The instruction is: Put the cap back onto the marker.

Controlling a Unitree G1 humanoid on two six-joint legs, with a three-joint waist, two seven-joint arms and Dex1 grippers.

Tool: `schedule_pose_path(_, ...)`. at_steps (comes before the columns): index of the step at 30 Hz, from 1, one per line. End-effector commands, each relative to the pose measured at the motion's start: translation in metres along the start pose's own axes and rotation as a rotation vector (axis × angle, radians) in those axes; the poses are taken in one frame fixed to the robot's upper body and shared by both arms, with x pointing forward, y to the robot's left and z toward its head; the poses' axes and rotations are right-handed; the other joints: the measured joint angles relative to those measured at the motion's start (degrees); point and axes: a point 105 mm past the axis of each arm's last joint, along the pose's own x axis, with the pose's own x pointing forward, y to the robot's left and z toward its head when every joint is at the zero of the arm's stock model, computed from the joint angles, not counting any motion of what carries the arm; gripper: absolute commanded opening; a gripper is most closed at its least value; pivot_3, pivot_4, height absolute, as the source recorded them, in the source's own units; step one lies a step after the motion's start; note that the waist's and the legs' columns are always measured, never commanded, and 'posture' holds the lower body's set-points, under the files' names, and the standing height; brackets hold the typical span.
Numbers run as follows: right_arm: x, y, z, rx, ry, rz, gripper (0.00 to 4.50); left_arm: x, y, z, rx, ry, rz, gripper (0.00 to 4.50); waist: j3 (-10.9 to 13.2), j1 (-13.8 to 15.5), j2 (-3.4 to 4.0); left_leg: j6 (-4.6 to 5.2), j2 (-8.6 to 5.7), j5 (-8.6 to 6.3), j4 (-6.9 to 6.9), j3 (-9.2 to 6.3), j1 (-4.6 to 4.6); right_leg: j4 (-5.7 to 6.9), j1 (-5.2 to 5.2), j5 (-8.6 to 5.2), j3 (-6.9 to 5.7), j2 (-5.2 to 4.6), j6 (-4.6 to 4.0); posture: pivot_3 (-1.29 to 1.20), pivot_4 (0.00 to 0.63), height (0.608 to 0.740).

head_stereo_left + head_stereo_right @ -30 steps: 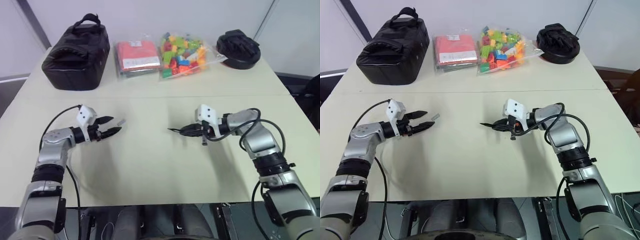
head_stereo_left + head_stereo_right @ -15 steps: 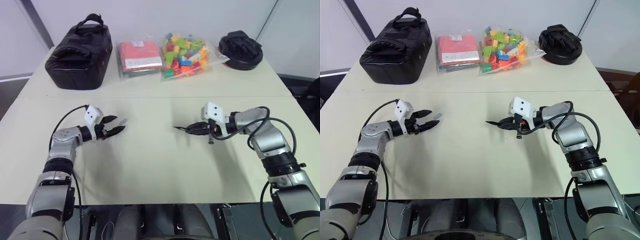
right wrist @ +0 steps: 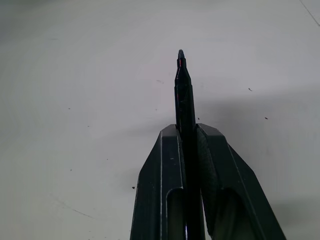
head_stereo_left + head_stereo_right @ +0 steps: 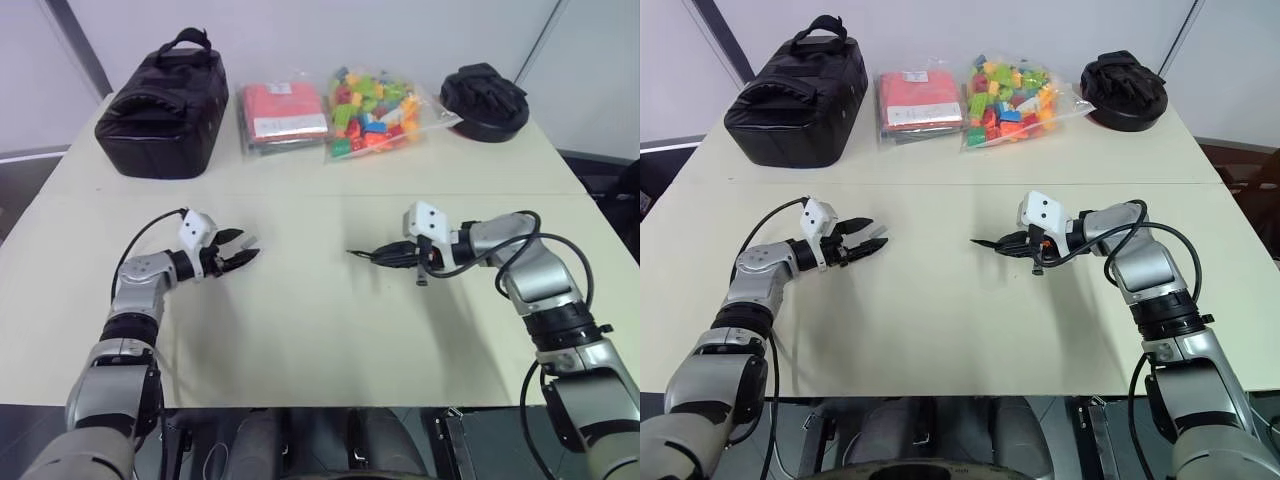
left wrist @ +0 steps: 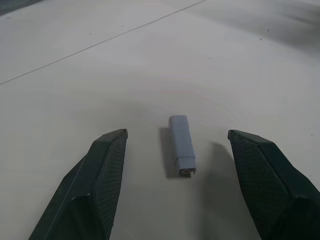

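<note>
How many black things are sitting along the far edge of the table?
2. A black bag sits at the far left corner, and a black round thing at the far right. Between them lie a red packet and a bag of coloured bricks.

Both eye views look forward and down from the head over the table [image 4: 330, 330], sharing nearly the same scene. The left wrist view sits low and close, facing along the left gripper [image 5: 177, 137] at the cap [image 5: 182, 144] between its fingertips. The right wrist view looks along the right gripper [image 3: 188, 131], past the marker [image 3: 183, 87] projecting ahead.
</note>
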Motion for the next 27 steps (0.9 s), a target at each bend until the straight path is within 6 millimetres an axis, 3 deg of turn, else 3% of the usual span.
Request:
schedule_pose_path(1, -0.007, -0.004, 0.011, -0.042, -0.024, -0.025, 0.00, 0.005, -0.008, -0.007, -0.016, 0.015, -0.028, 1.54, 0.00, 0.01, 0.00, 0.00, 0.00, 0.00, 0.00, 0.00, 0.00, 0.00, 0.01, 0.00, 0.00, -0.01, 0.00, 0.00, 0.150, 0.740)
schedule_pose_path(4, -0.008, -0.005, 0.010, -0.040, -0.023, -0.032, 0.00, 0.006, -0.010, -0.009, -0.019, 0.016, -0.031, 0.05, 0.00, 0.01, 0.00, 0.01, 0.00, -0.01, 0.01, -0.01, 0.00, -0.01, 0.02, 0.00, -0.01, -0.02, 0.00, 0.00, 0.150, 0.740)
schedule_pose_path(12, -0.009, -0.007, 0.007, -0.036, -0.017, -0.041, 0.00, 0.006, -0.009, -0.009, -0.019, 0.016, -0.023, 0.05, 0.00, 0.01, 0.00, 0.02, 0.00, -0.01, 0.02, -0.04, 0.00, -0.01, 0.03, 0.00, -0.02, -0.04, 0.00, 0.00, 0.150, 0.740)
schedule_pose_path(15, -0.011, -0.011, 0.005, -0.049, -0.004, -0.055, 0.00, 0.004, -0.004, 0.001, 0.008, -0.002, -0.015, 0.05, 0.00, 0.00, 0.00, 0.02, 0.00, -0.01, 0.02, -0.05, 0.00, -0.01, 0.04, 0.00, -0.02, -0.05, 0.00, 0.00, 0.150, 0.740)
schedule_pose_path(19, -0.016, -0.021, 0.007, -0.090, 0.017, -0.072, 0.00, 0.009, -0.002, 0.045, 0.101, -0.079, -0.088, 0.05, 0.02, -0.23, -0.02, 0.02, 0.00, -0.01, 0.04, -0.05, -0.07, -0.02, -0.02, 0.00, -0.02, -0.04, 0.00, 0.00, 0.150, 0.740)
schedule_pose_path(22, -0.016, -0.031, 0.006, -0.172, 0.058, -0.083, 0.00, 0.017, -0.025, 0.091, 0.243, -0.141, -0.257, 0.05, 0.02, -0.36, -0.02, 0.01, 0.04, 0.00, 0.18, -0.09, -0.60, 0.02, -0.47, 0.04, -0.03, 0.05, 0.07, 0.00, 0.150, 0.740)
schedule_pose_path(27, -0.015, -0.038, 0.009, -0.197, 0.051, -0.086, 0.00, 0.026, -0.059, 0.108, 0.300, -0.156, -0.412, 0.05, 0.01, -0.51, 0.01, 0.09, 0.02, -0.04, 0.22, -0.02, -0.70, -0.05, -0.52, 0.05, -0.02, 0.17, 0.09, 0.00, 0.150, 0.740)
